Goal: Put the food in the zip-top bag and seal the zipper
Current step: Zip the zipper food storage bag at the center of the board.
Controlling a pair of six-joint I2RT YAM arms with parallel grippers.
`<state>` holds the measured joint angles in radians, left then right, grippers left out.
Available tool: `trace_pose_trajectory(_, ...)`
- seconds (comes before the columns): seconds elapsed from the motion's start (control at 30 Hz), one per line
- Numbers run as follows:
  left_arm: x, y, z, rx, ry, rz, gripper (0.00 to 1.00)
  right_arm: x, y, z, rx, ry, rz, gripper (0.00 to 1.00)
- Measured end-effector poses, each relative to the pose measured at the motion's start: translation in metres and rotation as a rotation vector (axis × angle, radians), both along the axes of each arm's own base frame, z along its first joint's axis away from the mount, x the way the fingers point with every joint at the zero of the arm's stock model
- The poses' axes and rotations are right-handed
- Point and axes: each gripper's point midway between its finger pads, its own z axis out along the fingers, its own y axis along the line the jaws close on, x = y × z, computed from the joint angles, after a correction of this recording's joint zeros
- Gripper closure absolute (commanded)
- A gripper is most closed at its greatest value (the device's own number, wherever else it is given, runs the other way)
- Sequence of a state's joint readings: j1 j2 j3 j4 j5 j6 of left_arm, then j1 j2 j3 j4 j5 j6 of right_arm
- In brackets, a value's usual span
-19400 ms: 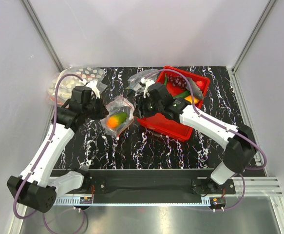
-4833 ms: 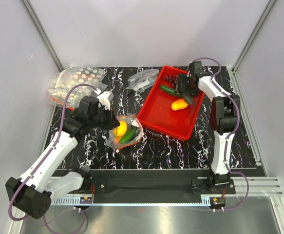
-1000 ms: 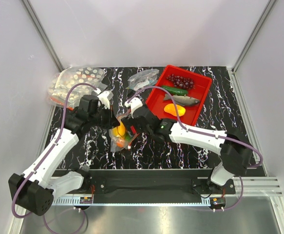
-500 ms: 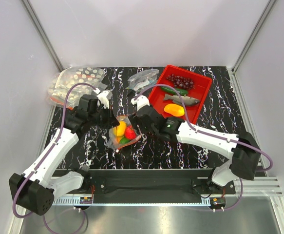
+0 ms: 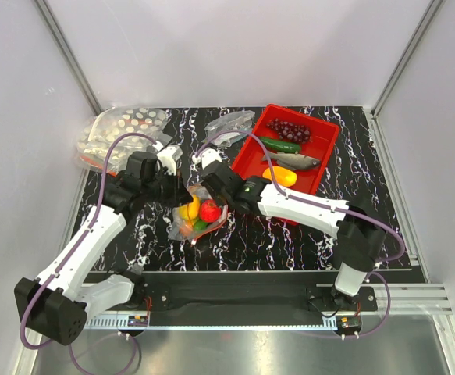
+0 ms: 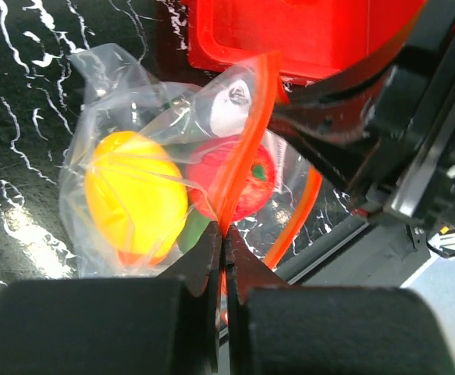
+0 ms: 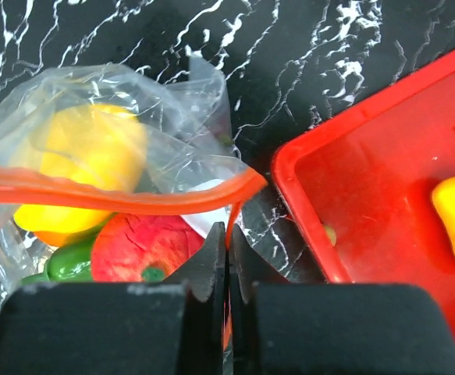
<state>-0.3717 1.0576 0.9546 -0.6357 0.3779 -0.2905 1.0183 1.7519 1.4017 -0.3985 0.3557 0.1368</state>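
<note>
The zip-top bag (image 5: 197, 214) lies on the black marbled table, mouth held apart. Inside it are a yellow lemon (image 6: 133, 201), a red piece (image 6: 241, 178) and a bit of green cucumber (image 7: 65, 264). My left gripper (image 6: 225, 236) is shut on the orange zipper (image 6: 247, 141) at the bag's left side. On the tray side of the mouth, my right gripper (image 7: 228, 231) is shut on the same zipper strip (image 7: 118, 201). From above, the left gripper (image 5: 182, 191) and right gripper (image 5: 215, 190) flank the bag. More food sits in the red tray (image 5: 328, 147): purple grapes (image 5: 286, 128), a cucumber (image 5: 280, 144), a grey fish (image 5: 294, 160) and a mango (image 5: 279, 176).
Clear bags with white round spots (image 5: 126, 129) are piled at the back left. A smaller greyish clear bag (image 5: 231, 125) lies just left of the tray's far corner. The tray's near rim (image 7: 305, 211) stands close beside the right gripper.
The red piece now lies in the bag. My right gripper has drawn back from inside the mouth to its tray-side edge and shut on the zipper. The left gripper keeps its hold.
</note>
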Motion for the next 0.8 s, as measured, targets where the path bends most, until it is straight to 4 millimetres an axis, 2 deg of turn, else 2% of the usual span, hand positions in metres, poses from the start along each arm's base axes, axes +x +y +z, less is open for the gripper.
trace_pose_trajectory(0.03, -0.001, -0.001, 0.0, -0.002, 0.0, -0.005, 0.79, 0.001, -0.001, 0.002, -0.003, -0.005, -0.007, 1.0)
trace_pose_trajectory(0.07, -0.002, -0.002, 0.001, -0.006, -0.002, -0.019, 0.6, 0.003, -0.002, 0.004, -0.004, -0.013, -0.018, 1.0)
trace_pose_trajectory(0.13, -0.007, -0.006, 0.002, -0.012, -0.002, -0.052, 0.43, 0.009, -0.005, 0.011, -0.003, -0.032, -0.054, 1.0)
trace_pose_trajectory(0.23, -0.025, -0.014, -0.002, -0.008, -0.001, -0.102, 0.05, 0.018, -0.015, 0.021, 0.008, -0.024, -0.122, 1.0)
trace_pose_trajectory(0.27, -0.032, -0.017, -0.001, -0.007, -0.01, -0.127, 0.05, 0.023, -0.019, 0.025, 0.019, -0.019, -0.147, 1.0)
trace_pose_trajectory(0.3, -0.041, -0.02, -0.002, -0.009, -0.015, -0.146, 0.01, 0.029, -0.025, 0.026, 0.03, -0.01, -0.175, 1.0)
trace_pose_trajectory(0.37, -0.057, -0.022, -0.004, -0.014, -0.029, -0.175, 0.01, 0.041, -0.039, 0.025, 0.045, 0.011, -0.228, 1.0)
trace_pose_trajectory(0.47, -0.071, -0.025, -0.005, -0.04, -0.057, -0.179, 0.01, 0.054, -0.055, 0.022, 0.065, 0.045, -0.276, 1.0)
trace_pose_trajectory(0.57, -0.082, -0.031, -0.014, -0.08, -0.081, -0.164, 0.01, 0.06, -0.059, 0.02, 0.098, 0.089, -0.276, 1.0)
trace_pose_trajectory(0.67, -0.089, -0.036, -0.026, -0.092, -0.088, -0.142, 0.01, 0.062, -0.062, 0.018, 0.122, 0.128, -0.265, 1.0)
trace_pose_trajectory(0.8, -0.084, -0.046, -0.034, -0.064, -0.129, -0.105, 0.03, 0.062, -0.061, 0.025, 0.157, 0.19, -0.233, 1.0)
